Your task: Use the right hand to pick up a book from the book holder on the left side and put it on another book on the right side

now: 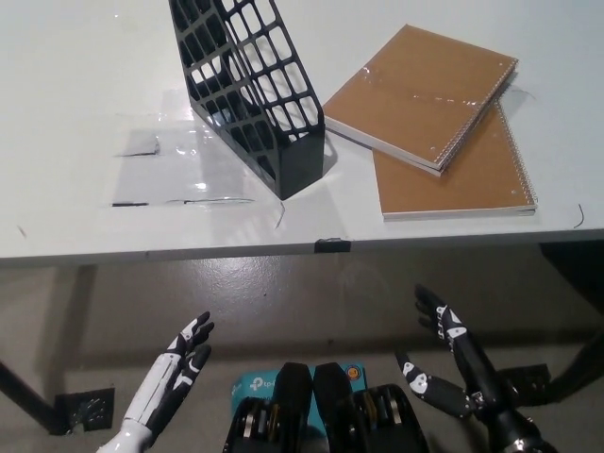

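We see the right hand (460, 363) below the counter (85, 85) edge, fingers spread, holding nothing; the left hand (175, 379) likewise, low left. On the counter, one book (420, 94) lies atop another book (472, 184), right of the black book holder (250, 90).

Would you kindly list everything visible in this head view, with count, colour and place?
Black mesh plastic book holder: one, black, upright on the table, left of the books; looks empty.
Brown spiral-bound books: two, brown covers, stacked askew on the table's right side; the lower book sticks out nearer the edge.
White table: one, white, fills the upper picture.
Small black clip: one, black, on the table's front edge.
Left hand: white, lower left, below the table, fingers apart, empty.
Right hand: black, lower right, below the table, open, empty.
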Action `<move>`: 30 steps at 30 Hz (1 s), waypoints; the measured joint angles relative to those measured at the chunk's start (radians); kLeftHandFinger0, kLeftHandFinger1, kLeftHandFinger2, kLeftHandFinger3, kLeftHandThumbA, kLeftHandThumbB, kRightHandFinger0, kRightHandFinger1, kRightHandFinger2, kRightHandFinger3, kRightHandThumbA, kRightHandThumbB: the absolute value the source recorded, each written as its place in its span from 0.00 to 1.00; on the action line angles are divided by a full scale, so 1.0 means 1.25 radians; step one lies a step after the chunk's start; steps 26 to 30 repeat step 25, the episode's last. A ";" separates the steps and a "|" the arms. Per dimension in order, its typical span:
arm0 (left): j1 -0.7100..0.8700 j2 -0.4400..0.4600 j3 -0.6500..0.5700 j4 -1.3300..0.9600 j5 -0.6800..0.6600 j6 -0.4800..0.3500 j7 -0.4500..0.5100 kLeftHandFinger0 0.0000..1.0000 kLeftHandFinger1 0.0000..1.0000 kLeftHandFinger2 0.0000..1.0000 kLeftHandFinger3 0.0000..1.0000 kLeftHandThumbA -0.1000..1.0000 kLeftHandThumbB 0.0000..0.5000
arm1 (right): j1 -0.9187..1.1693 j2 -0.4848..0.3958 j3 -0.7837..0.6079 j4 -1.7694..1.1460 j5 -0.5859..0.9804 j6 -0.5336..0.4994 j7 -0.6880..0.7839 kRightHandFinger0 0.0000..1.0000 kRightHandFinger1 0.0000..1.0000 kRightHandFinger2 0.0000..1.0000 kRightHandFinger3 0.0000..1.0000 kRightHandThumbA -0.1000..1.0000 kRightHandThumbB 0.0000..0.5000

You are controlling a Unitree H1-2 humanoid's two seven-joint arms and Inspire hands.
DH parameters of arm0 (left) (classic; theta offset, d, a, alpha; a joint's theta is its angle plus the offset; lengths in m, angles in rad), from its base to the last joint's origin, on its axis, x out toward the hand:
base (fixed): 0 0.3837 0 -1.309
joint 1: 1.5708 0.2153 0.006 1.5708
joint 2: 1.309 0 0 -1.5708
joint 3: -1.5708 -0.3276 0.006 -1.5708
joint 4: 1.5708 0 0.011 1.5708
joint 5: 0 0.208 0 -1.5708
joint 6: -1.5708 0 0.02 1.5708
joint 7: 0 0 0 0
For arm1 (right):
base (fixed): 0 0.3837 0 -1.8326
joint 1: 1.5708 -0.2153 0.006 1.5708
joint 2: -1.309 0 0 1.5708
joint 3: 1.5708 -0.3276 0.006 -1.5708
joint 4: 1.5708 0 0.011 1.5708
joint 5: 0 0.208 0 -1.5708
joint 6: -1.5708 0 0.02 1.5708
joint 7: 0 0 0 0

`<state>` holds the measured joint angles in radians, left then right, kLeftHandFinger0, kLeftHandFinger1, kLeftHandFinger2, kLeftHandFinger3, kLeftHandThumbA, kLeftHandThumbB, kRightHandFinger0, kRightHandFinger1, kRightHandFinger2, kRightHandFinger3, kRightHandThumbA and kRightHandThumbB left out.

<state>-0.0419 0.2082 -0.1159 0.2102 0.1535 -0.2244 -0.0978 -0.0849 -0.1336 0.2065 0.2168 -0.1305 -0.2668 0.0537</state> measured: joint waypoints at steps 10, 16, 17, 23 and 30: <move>0.011 -0.002 0.001 0.000 -0.001 -0.002 0.000 0.94 1.00 1.00 1.00 1.00 0.36 | -0.003 -0.002 0.003 0.002 -0.010 0.000 0.016 0.90 0.95 1.00 1.00 0.57 0.50; 0.020 -0.005 0.004 0.000 -0.001 -0.005 0.001 0.92 1.00 1.00 1.00 0.99 0.30 | -0.002 -0.003 0.004 0.002 -0.017 0.000 0.025 0.84 0.89 1.00 1.00 0.58 0.50; 0.020 -0.006 0.004 0.000 -0.001 -0.006 0.001 0.91 1.00 1.00 1.00 0.99 0.30 | -0.002 -0.003 0.004 0.002 -0.018 0.000 0.027 0.84 0.89 1.00 1.00 0.58 0.50; 0.020 -0.012 0.006 0.002 0.000 -0.019 0.002 0.91 1.00 1.00 1.00 0.99 0.27 | -0.002 -0.004 0.006 -0.003 -0.023 0.001 0.032 0.84 0.89 1.00 1.00 0.56 0.49; 0.020 -0.013 0.007 0.002 0.000 -0.021 0.002 0.90 1.00 1.00 1.00 0.99 0.27 | -0.002 -0.004 0.006 -0.003 -0.025 0.001 0.033 0.83 0.88 1.00 1.00 0.55 0.49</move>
